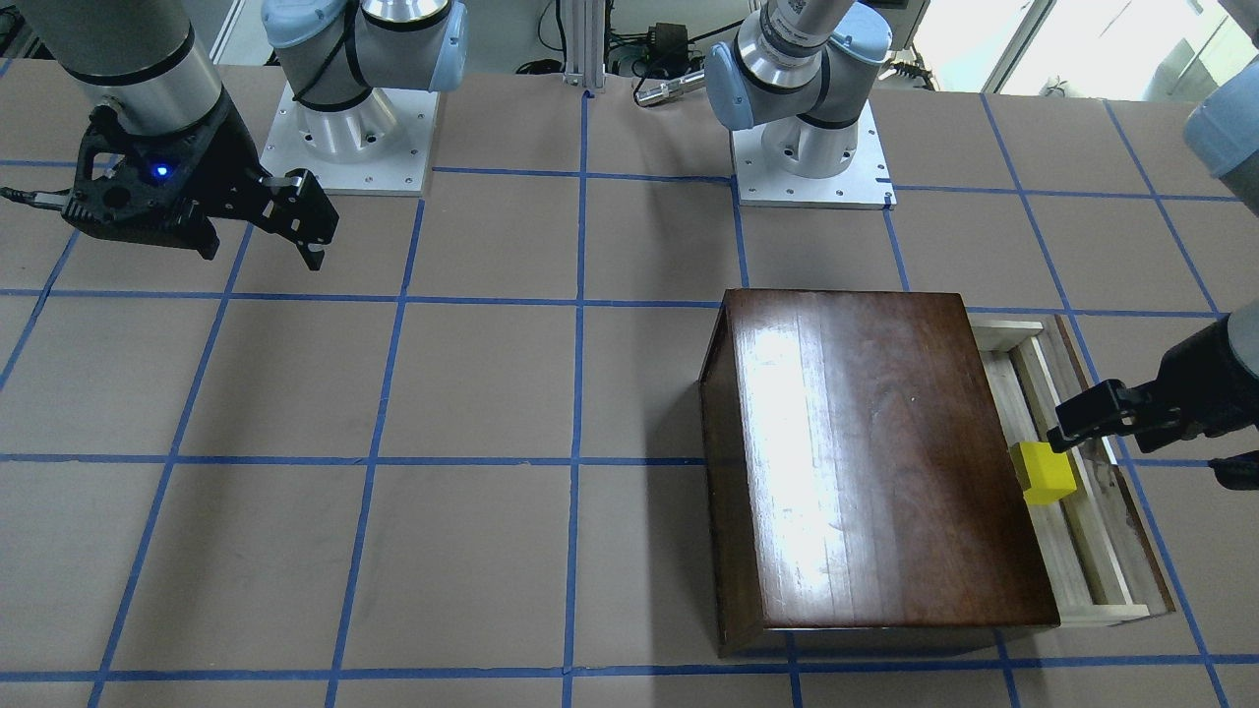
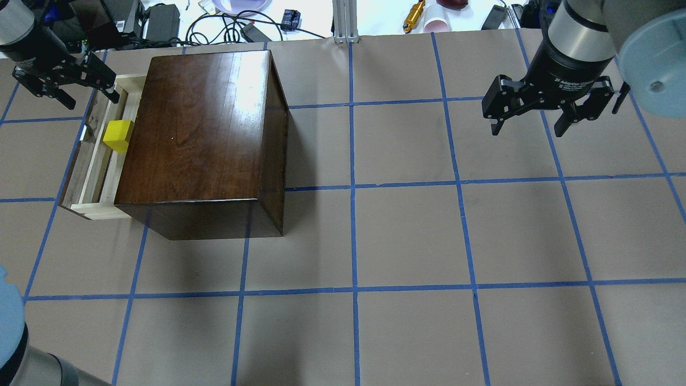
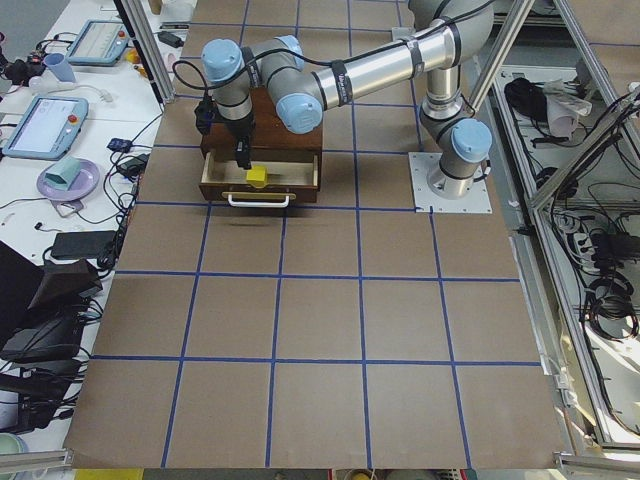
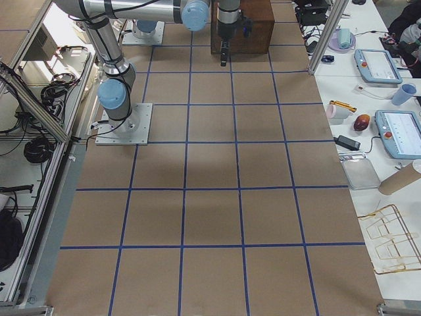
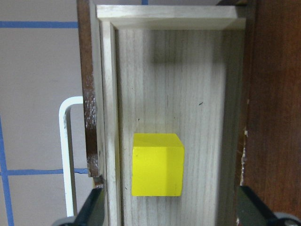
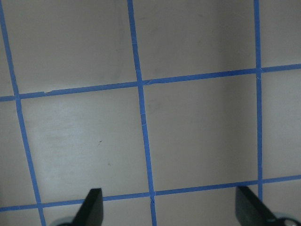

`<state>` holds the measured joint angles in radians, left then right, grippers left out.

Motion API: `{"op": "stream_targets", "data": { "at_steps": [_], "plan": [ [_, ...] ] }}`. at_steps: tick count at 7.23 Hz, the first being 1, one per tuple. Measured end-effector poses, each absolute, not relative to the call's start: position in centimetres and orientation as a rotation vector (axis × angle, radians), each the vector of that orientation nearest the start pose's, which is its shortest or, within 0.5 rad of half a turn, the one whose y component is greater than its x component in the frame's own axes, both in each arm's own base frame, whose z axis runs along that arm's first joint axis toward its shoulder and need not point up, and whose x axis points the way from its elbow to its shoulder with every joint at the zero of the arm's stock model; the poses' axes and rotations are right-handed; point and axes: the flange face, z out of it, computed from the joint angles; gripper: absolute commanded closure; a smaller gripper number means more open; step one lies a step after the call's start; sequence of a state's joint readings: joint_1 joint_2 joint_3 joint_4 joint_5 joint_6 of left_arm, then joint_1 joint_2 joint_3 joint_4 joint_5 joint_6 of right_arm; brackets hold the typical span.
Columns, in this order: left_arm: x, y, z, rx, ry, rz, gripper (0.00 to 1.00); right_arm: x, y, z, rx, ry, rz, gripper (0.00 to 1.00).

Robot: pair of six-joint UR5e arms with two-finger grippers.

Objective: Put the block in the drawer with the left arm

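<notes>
The yellow block (image 1: 1045,472) (image 2: 118,135) (image 5: 156,165) lies on the floor of the pulled-out pale wood drawer (image 1: 1102,612) (image 2: 99,174) (image 5: 188,84), close to the dark brown box (image 1: 885,462) (image 2: 198,128). My left gripper (image 1: 1141,457) (image 2: 88,97) (image 5: 171,212) hangs open above the drawer, holds nothing, and does not touch the block. One of its fingers (image 1: 1082,413) reaches over the drawer's far part. My right gripper (image 1: 264,251) (image 2: 528,127) (image 6: 171,212) is open and empty over bare table, far from the box.
The drawer's white handle (image 5: 66,155) (image 3: 260,200) sticks out toward the table's left end. Both arm bases (image 1: 344,138) (image 1: 811,147) stand at the robot's side. Cables and small items (image 2: 161,16) lie past the far edge.
</notes>
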<state>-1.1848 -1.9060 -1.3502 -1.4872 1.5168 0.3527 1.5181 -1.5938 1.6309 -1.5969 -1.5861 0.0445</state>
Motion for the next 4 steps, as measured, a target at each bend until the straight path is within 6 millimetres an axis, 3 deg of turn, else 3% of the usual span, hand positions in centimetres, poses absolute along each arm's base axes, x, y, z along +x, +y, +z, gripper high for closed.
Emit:
{"op": "stream_targets", "data": {
  "at_steps": [2,4],
  "plan": [
    [6.4,-62.7,44.2,-0.049,3.168,-0.031,0.00,10.6,-48.7,47.2,0.153,3.153,0.017,0.00],
    [1.3,-62.1,45.4,-0.025,3.145,-0.047,0.00,10.6,-48.7,47.2,0.153,3.153,0.017,0.00]
  ]
}}
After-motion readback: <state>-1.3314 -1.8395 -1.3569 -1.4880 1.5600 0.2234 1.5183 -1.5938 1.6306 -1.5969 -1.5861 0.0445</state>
